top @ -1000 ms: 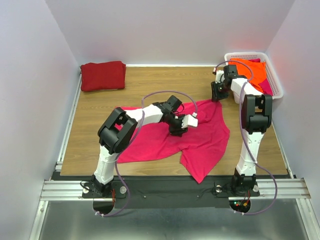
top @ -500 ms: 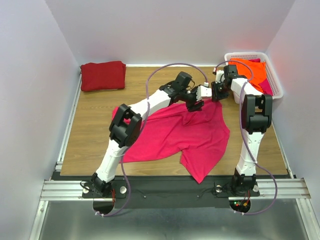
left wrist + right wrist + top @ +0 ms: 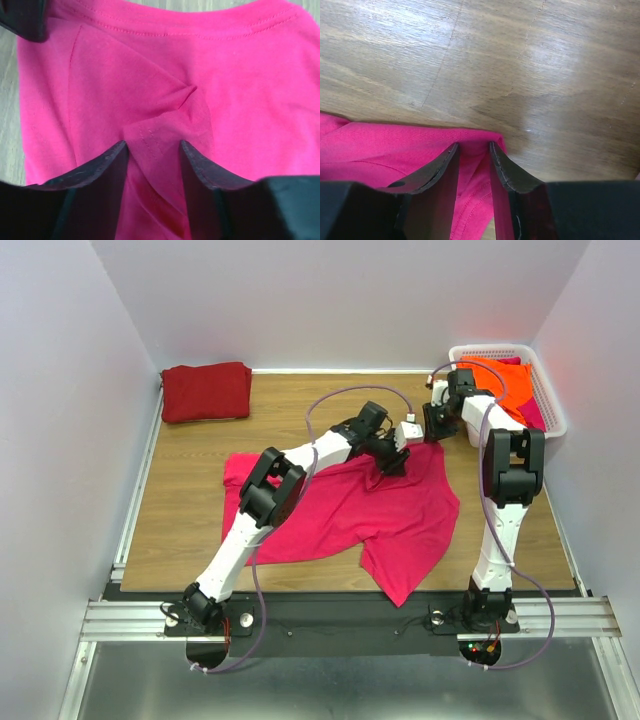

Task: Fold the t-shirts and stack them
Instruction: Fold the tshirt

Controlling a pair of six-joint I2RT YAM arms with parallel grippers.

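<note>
**Top view, w/ wrist-view details.**

(a) Bright pink-red cloth t-shirt (image 3: pixel 390 515): spread loose and creased across the middle of the wood-grain tabletop (image 3: pixel 190 490), one flap reaching twd the near edge.

(b) My L fingers (image 3: pixel 393 455): arm stretched out over the shirt to its far-right part. Wrist view: the two dark fingers stand partway apart w/ a raised fold of the pink cloth filling the gap btwn them, a stitched seam on it. I cannot tell whether that fold is clamped or only straddled.

(c) My R fingers (image 3: pixel 433 430): at the shirt's far-right corner, just beside the L ones. Wrist view: gap narrow, the hemmed corner of the same shirt held btwn them, bare wood beyond.

(d) Dark maroon-red t-shirt (image 3: pixel 205 390): folded into a flat block at the far-left corner of the tabletop, well apart from (a).

(e) White latticed plastic basket (image 3: pixel 553 410): far-right corner, holding orange cloth (image 3: pixel 505 380) w/ some pink-red cloth showing at its near side.
</note>
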